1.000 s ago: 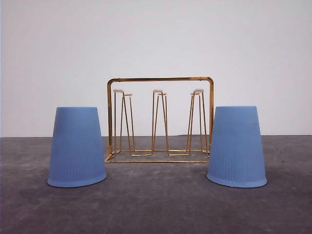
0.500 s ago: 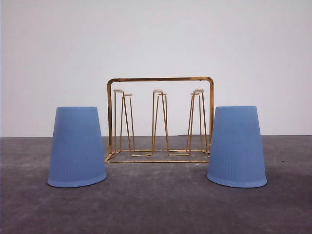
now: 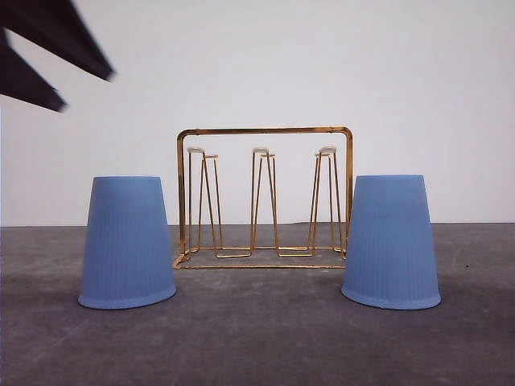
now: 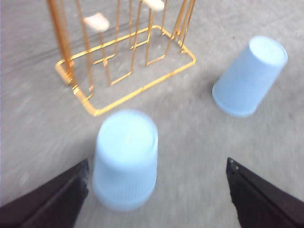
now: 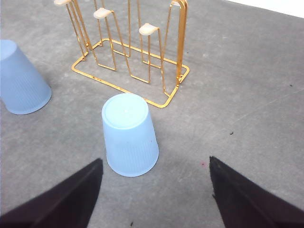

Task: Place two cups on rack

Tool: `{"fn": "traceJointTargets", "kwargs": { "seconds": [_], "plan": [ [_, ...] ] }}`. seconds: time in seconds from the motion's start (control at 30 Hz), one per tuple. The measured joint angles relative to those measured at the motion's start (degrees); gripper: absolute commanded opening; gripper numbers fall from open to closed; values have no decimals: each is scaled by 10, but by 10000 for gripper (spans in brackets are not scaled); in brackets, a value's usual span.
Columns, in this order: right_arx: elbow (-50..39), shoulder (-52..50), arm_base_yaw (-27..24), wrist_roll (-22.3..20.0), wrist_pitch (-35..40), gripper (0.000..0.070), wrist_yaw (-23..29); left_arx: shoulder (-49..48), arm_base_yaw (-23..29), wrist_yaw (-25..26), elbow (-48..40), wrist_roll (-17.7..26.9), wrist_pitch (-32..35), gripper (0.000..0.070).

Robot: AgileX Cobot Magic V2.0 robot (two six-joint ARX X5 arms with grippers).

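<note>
Left tool (image 3: 84,88) high, open-jawed, above left cup (image 3: 127,243).

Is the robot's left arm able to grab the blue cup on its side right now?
Probably yes. The left tool is open above the left cup, which stands upside down on the table, apart from the gold rack. Nothing lies between the fingers and the cup.
</note>
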Motion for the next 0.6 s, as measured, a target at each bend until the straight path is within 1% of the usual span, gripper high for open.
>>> {"fn": "traceJointTargets", "kwargs": {
  "seconds": [0.07, 0.13, 0.23, 0.3, 0.6],
  "plan": [
    [0, 0, 0, 0, 0, 457, 0, 37, -6, -4, 0, -3, 39, 572],
    [0, 0, 0, 0, 0, 457, 0, 75, -12, -16, 0, -5, 73, 604],
    [0, 0, 0, 0, 0, 456, 0, 129, -16, -35, 0, -6, 110, 638],
    [0, 0, 0, 0, 0, 457, 0, 158, -16, -39, 0, -6, 128, 639],
    [0, 0, 0, 0, 2, 456, 0, 255, -19, -59, 0, -7, 135, 637]
  ]
}}
